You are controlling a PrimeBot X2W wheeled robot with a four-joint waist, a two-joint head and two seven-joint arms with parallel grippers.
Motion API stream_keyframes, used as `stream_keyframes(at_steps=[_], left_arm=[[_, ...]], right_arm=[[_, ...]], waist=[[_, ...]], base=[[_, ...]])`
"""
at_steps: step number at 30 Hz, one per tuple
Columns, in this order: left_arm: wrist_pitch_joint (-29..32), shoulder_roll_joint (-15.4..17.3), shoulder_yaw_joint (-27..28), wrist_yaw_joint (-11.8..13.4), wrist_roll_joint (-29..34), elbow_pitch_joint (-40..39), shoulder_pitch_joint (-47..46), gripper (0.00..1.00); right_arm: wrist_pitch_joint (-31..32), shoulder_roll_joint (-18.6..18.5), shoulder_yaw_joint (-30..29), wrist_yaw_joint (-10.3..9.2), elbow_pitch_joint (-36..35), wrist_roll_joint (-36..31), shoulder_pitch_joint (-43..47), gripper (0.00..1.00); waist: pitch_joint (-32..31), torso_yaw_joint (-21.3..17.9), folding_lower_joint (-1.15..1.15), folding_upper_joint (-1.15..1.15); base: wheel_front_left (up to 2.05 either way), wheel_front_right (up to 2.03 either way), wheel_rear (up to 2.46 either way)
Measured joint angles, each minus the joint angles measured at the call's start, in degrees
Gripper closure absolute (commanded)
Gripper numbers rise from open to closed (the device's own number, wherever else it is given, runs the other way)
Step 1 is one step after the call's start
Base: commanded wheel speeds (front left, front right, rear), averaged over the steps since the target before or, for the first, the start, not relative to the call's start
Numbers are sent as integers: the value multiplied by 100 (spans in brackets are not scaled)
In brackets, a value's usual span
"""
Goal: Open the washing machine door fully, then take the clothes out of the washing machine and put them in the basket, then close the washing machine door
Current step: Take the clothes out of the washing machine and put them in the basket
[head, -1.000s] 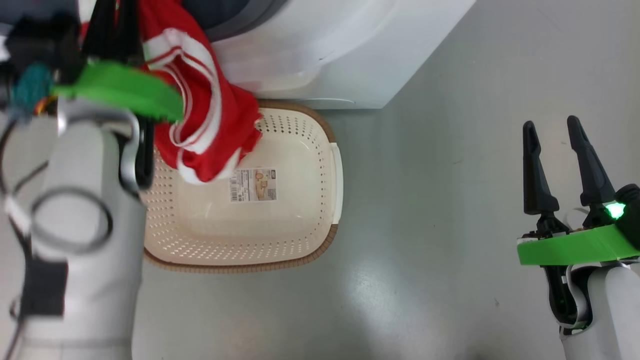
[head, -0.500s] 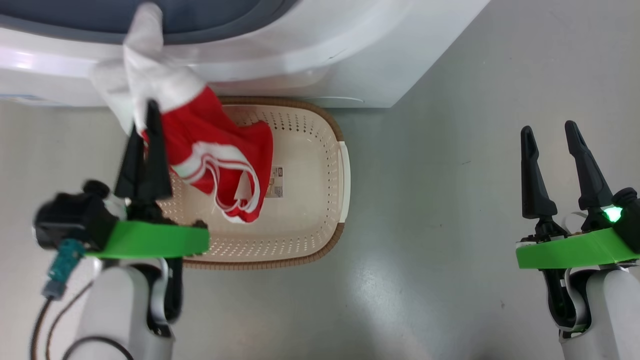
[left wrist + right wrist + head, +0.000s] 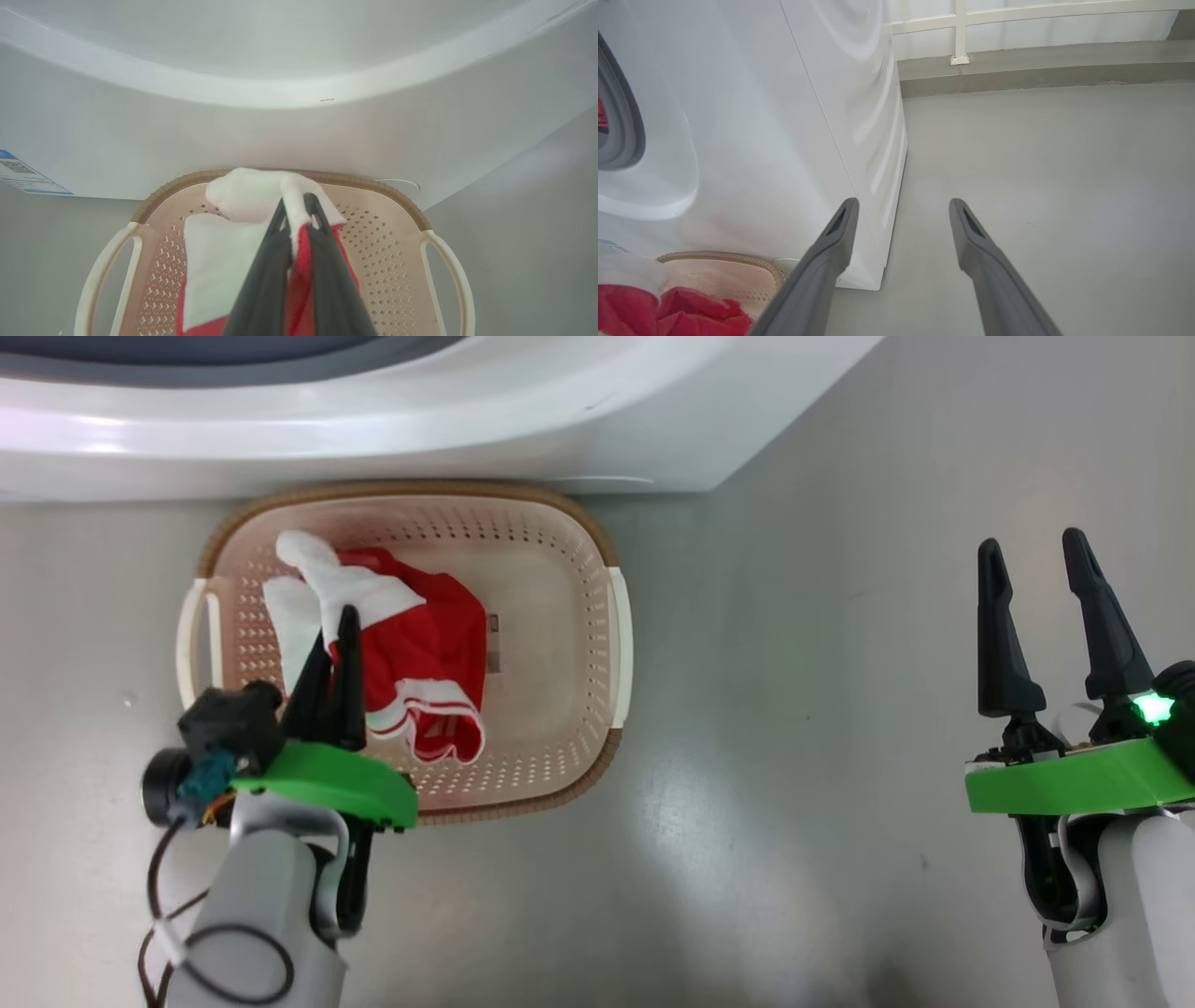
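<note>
A red jersey with white trim [image 3: 411, 653] [image 3: 224, 261] lies in the cream basket [image 3: 560, 616] [image 3: 387, 219], which stands on the floor against the white washing machine [image 3: 373, 429] [image 3: 299, 126] [image 3: 761, 116]. My left gripper [image 3: 338, 633] [image 3: 295, 205] is low over the basket's left half, shut on a white fold of the jersey. My right gripper [image 3: 1029, 553] [image 3: 903, 205] hangs open over bare floor at the right, holding nothing. In the right wrist view the grey gasket [image 3: 621, 126] shows at the left edge, with a bit of red inside it. The door is out of view.
Grey floor [image 3: 794, 756] spreads right of the basket and the washer. A blue label [image 3: 23, 175] sits low on the washer's front. A white railing [image 3: 1017, 18] runs along the far wall behind the machine's side.
My left gripper has come down from the washer's opening with the jersey, which now rests in the basket. The head view has shifted. The right gripper has stayed put.
</note>
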Motion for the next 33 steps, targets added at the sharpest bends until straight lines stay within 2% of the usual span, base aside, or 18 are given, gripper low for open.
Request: stream_keyframes(at_steps=[8, 17, 19, 20, 22, 24, 25, 33], left_arm=[[0, -12, -118, -204, 96, 1389, -855, 100], [1, -36, -35, -263, 434, 2427, -1572, 100], [0, -41, 24, -261, 448, 2608, -1650, 77], [1, -40, 60, -261, 450, 2686, -1685, 60], [1, -41, 93, -263, 483, 2744, -1724, 18], [1, -42, 116, -300, 488, 2747, -1742, 4], [1, -43, 123, -312, 488, 2747, -1742, 0], [1, -43, 140, -313, 424, 2593, -1619, 0]], right_arm=[[0, 9, -1, 0, -45, 7, -107, 0], [0, 13, 1, 0, -81, 8, -330, 0], [0, 14, 1, 0, -82, 8, -343, 0], [0, 15, 2, 0, -81, 8, -352, 0], [0, 15, 0, 0, -80, 8, -364, 0], [0, 16, -7, 0, -79, 8, -369, 0], [0, 16, -8, 0, -75, 8, -369, 0], [0, 19, -4, 0, 20, 7, -351, 0]], waist=[[349, -151, 0, 0], [687, -268, 0, 0], [719, -288, 0, 0], [724, -298, 0, 0], [715, -305, 0, 0], [688, -301, 0, 0], [671, -296, 1, 0], [410, -254, 0, 0]], base=[[0, 0, 0], [0, 0, 0], [0, 0, 0], [0, 0, 0], [0, 0, 0], [0, 0, 0], [0, 0, 0], [0, 0, 0]])
